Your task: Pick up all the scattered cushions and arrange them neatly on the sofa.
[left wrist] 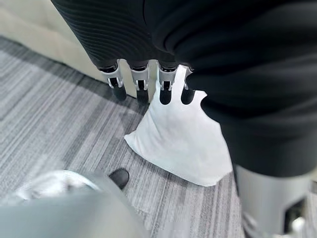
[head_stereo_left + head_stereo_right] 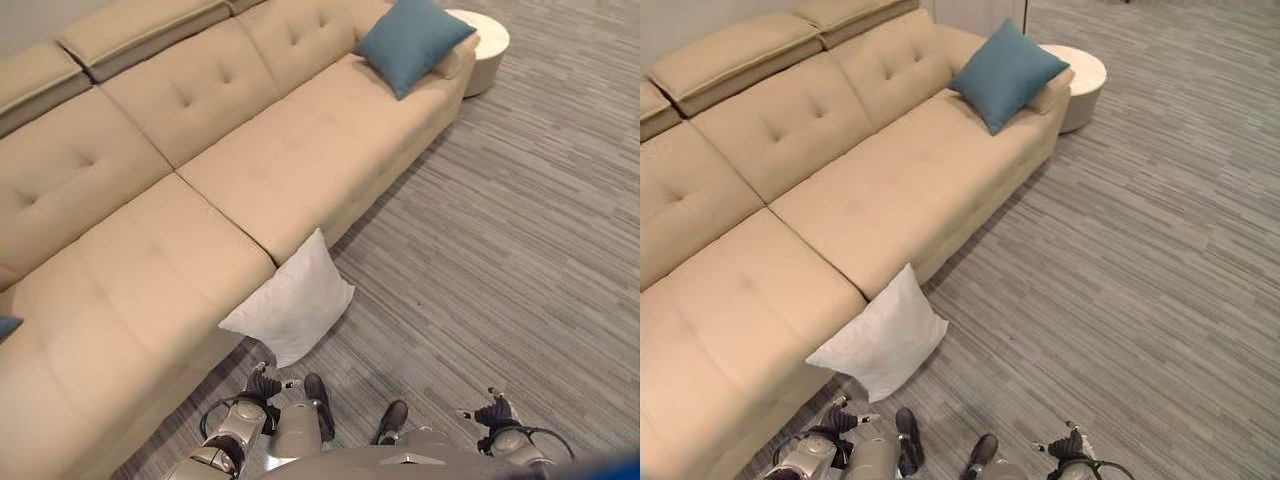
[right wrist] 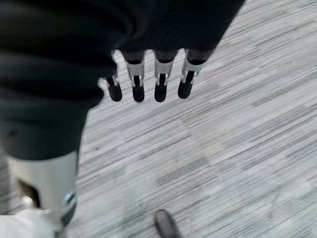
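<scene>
The left hand [image 2: 262,385] and right hand [image 2: 495,411] were seen low above the carpeted floor [image 2: 500,250], fingers straight, nothing held; a plain white square cushion [image 2: 292,302] was propped on a corner against the beige sofa [image 2: 200,200] front; a teal cushion [image 2: 412,41] was leaned at the sofa's far end.

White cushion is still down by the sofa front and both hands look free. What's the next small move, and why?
Probably turn the body left to face the sofa and the white cushion. It leans on the floor against the sofa front, nearest the left robot hand, whose fingers hang straight and hold nothing. The right robot hand hangs over bare carpet. The blue cushion already lies on the sofa.
</scene>
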